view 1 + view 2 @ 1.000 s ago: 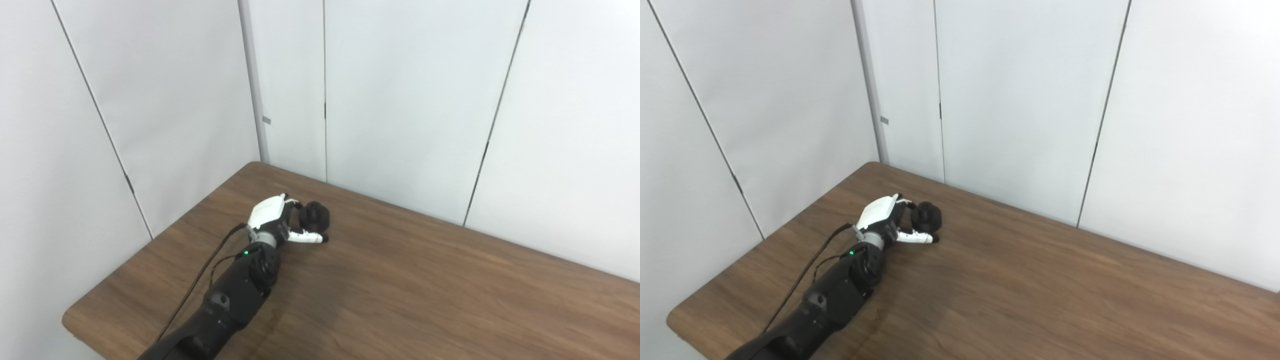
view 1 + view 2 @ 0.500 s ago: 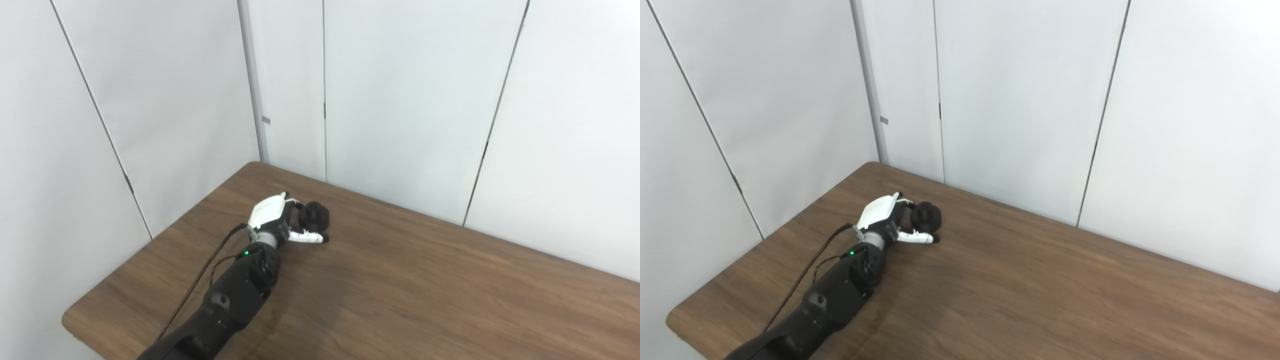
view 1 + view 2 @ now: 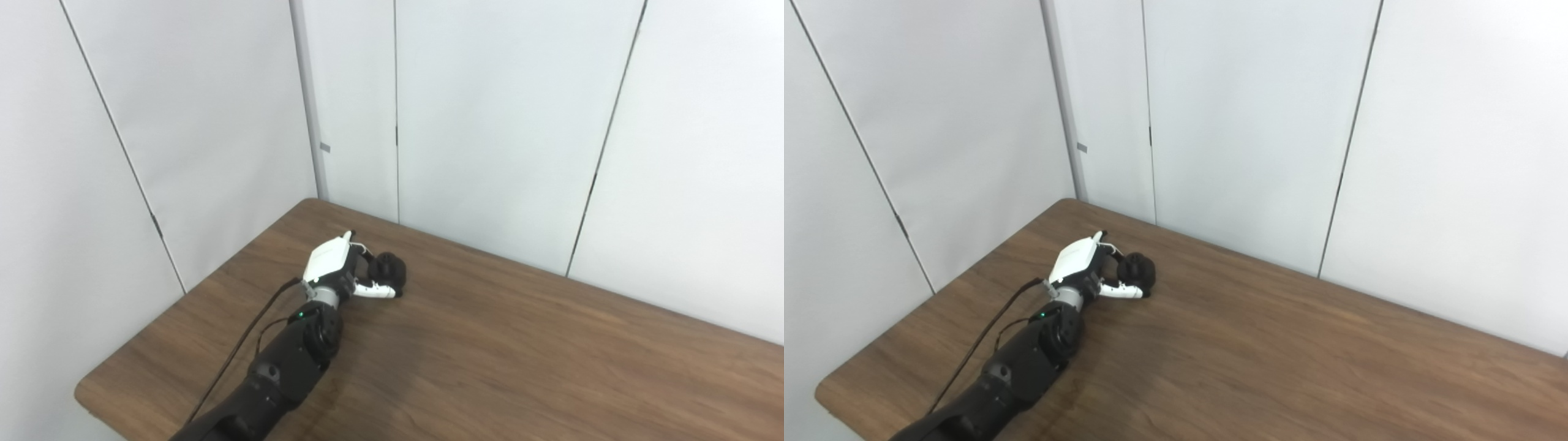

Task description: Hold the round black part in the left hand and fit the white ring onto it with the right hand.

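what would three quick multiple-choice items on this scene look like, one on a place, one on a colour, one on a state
1. Where on the table is the round black part?
A. near the far left corner
B. at the near right edge
C. in the middle

2. What colour is the back shell of the left robot hand?
A. red
B. white
C. blue

3. What is the left robot hand doing?
A. hanging high above the table
B. lying flat, away from the part
C. wrapped about the black part down at the table

Answers:
1 A, the part sits close to where the two walls meet.
2 B, the shell is white above the dark arm.
3 C, its fingers and thumb curl around the part; the right robot hand and the white ring are not in view.
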Tool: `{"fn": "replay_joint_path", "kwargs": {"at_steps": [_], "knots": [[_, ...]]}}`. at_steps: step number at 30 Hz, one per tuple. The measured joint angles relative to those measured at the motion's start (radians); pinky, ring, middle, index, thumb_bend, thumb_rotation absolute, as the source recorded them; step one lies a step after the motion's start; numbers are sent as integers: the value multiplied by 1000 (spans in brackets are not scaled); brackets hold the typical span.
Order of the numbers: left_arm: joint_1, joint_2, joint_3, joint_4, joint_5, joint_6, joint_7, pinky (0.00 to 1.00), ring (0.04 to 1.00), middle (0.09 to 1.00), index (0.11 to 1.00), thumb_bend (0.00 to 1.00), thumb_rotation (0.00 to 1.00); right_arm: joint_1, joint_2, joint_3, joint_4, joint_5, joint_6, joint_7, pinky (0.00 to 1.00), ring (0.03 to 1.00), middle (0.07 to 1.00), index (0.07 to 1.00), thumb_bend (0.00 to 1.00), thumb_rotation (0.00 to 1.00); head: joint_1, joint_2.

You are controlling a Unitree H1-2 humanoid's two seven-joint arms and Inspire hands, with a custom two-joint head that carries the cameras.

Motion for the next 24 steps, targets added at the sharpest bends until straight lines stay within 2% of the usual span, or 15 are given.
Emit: {"fn": "replay_joint_path", "kwargs": {"at_steps": [3, 14, 18, 21, 24], "knots": [[-4, -5, 3, 16, -2, -14, 27, 1000, 1000, 987, 487, 528, 56, 1, 0, 0, 0, 0, 0, 0, 965, 995, 1000, 953, 534, 726, 0, 0], [-5, -12, 1, 58, -5, -74, 73, 1000, 1000, 955, 481, 524, 53, 4, 0, 0, -2, 0, -1, 0, 970, 1000, 1000, 959, 548, 732, -2, -2], [-1, -17, -2, 66, -4, -93, 101, 1000, 1000, 911, 479, 524, 52, 5, 0, 0, -2, 0, -2, 0, 959, 995, 1000, 950, 527, 720, -3, -2], [11, -24, -23, 74, 7, -143, 153, 1000, 1000, 874, 477, 523, 50, 5, 0, 0, -3, 0, -2, -1, 964, 996, 1000, 947, 538, 726, -6, -3], [13, -26, -34, 80, 17, -172, 161, 1000, 1000, 865, 477, 523, 49, 4, 0, 1, -3, 0, -2, -1, 973, 998, 1000, 946, 530, 724, -11, -6]]}}
